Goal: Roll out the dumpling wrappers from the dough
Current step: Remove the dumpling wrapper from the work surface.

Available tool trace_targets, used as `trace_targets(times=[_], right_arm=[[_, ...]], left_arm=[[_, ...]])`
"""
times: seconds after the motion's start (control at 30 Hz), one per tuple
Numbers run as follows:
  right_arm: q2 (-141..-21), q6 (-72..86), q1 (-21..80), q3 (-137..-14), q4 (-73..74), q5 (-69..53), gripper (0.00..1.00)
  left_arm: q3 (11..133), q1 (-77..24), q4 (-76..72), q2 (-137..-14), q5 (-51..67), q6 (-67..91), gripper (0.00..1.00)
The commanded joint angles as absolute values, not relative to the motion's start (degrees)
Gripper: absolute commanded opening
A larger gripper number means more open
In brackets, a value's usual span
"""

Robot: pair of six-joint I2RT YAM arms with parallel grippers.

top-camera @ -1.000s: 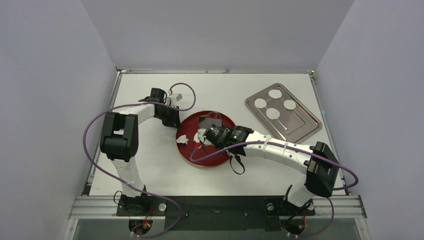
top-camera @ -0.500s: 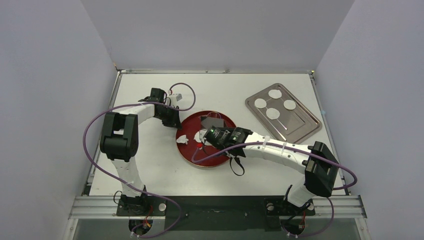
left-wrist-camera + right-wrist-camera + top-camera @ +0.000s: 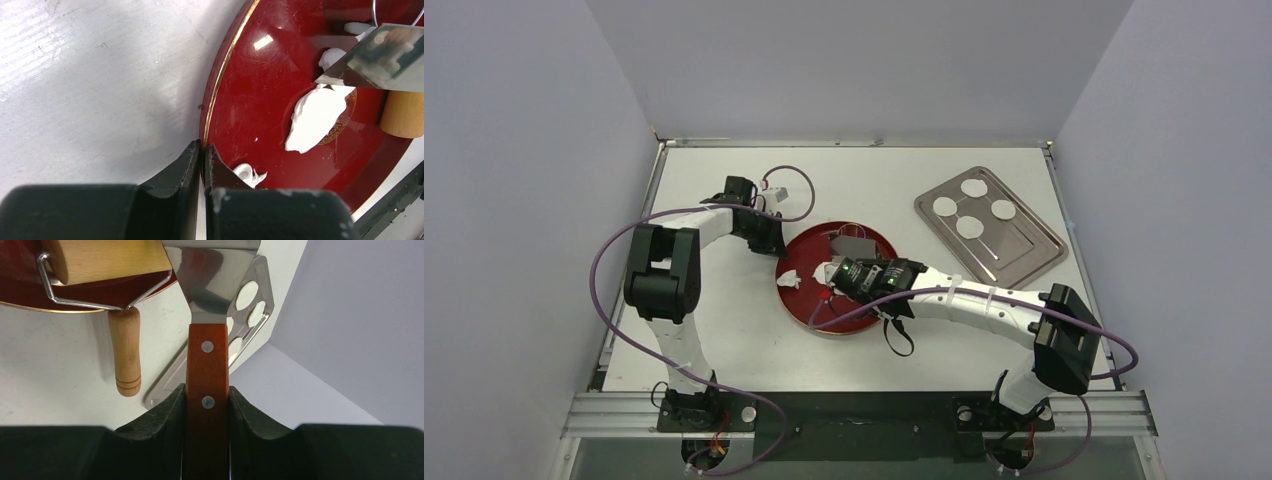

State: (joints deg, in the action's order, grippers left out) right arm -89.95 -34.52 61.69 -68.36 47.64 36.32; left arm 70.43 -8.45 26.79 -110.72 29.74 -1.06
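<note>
Fingers (image 3: pixel 182 172) tight on the red plate's (image 3: pixel 240 100) rim — dough (image 3: pixel 315 117) at the spatula's (image 3: pixel 385 57) corner, wooden roller (image 3: pixel 402 112) beside.

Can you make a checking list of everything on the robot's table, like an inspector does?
Surface: white table, scuffed; no dough seen off the plate.
Job's things: four dumpling wrappers on the metal tray; dough lump and scraps on the red plate.
Clutter: nothing seen.
One of the job's tools: the rolling pin, roller on the plate, handle sticking out over the table.
Grippers: left gripper shut on the plate's rim; right gripper shut on the spatula handle, blade over the plate.
Cables: purple cables loop off both arms.
Surroundings: plain walls on three sides.
</note>
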Motion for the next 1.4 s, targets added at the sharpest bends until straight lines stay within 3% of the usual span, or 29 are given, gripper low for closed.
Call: trace_targets(times=[0.0,1.37], right_arm=[[-90.4,-31.3,63.7,-69.7,52.2,40.2,0.00],[-90.8,-15.0,70.0,-79.3,74.3,38.9,0.00]], left_arm=[[71.0,-7.6,26.1,-110.0,33.4,-0.4,0.02],[70.8,-6.9,25.3,-108.9,34.3,1.5,0.02]])
